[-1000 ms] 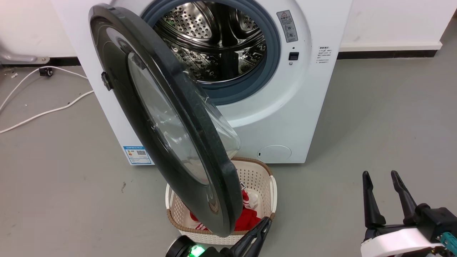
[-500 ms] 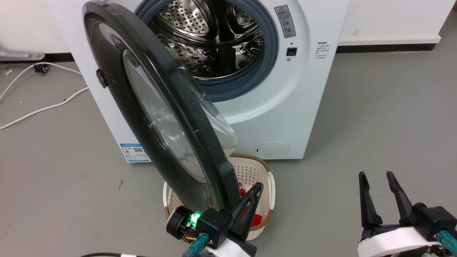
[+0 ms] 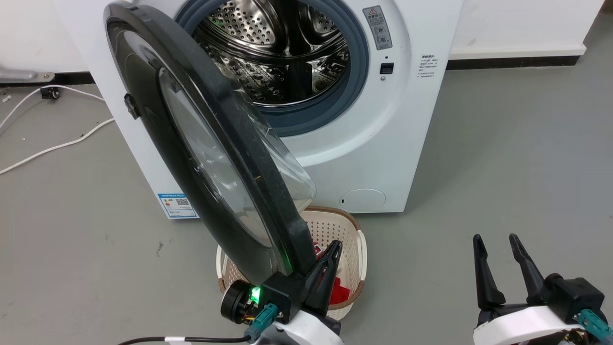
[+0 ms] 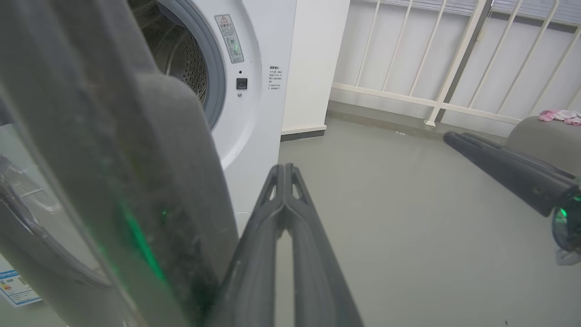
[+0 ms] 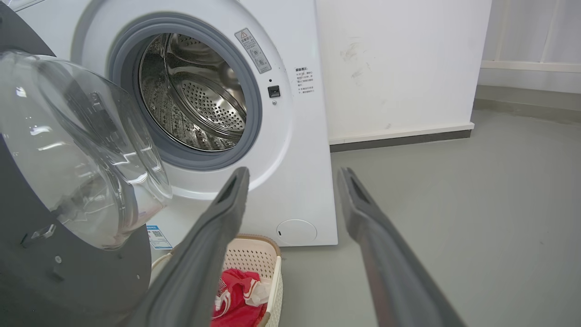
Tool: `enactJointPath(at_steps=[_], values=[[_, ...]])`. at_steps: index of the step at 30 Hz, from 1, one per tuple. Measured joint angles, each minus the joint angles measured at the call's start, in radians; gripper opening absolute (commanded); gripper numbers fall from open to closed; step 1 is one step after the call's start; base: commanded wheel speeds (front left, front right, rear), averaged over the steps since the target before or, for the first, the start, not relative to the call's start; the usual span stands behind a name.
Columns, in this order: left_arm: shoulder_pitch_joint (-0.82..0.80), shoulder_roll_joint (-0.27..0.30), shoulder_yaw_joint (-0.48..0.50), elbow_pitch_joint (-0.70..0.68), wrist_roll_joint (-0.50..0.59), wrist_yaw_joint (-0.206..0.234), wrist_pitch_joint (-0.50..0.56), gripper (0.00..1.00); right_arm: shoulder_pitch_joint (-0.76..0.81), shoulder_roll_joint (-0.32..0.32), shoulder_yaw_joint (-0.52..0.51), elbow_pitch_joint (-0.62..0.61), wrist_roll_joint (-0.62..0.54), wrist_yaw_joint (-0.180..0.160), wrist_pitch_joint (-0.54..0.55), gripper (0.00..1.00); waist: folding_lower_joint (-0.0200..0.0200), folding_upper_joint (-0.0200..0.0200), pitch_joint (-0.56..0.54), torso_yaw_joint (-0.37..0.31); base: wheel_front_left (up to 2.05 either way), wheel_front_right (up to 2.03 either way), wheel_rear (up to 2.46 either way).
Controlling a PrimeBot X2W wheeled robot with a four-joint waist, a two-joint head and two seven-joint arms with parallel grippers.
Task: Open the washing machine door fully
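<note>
Heads up on what can bite you here. Just left of your L gripper [image 3: 334,250] is the big round glossy black washing machine door [image 3: 210,167] w/ the bulging clear glass centre. It's swung well out from the white front-loading washing machine [image 3: 383,143], but not fully open yet imo. The fingers meet it only low down on the rounded rim. That surface is slick, so if you push at a shallow angle they'll prob skate off the edge and the door won't budge. Right under and a bit past those fingers is the cream perforated plastic laundry basket [image 3: 361,249] w/ red cloth [image 3: 341,290] in it. Drop the wrist and you'll shove or tip it.

Gripper state: L one is clenched, both dark fingers pressed together, nothing between them. Its side looks to be leaning on the door's inner rim, tho actual contact is hard to confirm. Well off to its right, the R gripper [image 3: 494,239] is spread apart, empty, touching nothing, over grey floor [image 3: 479,143].
</note>
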Motion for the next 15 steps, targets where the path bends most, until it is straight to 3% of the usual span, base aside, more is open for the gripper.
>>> enactJointPath(at_steps=[15], values=[[0.116, 0.010, 0.016, -0.121, 0.023, 0.071, -0.003, 0.00, 0.001, 0.000, 0.016, 0.017, 0.027, 0.000, 0.000, 1.00, 0.0000, 0.0000, -0.008, 0.032, 0.00, 0.00, 0.00]])
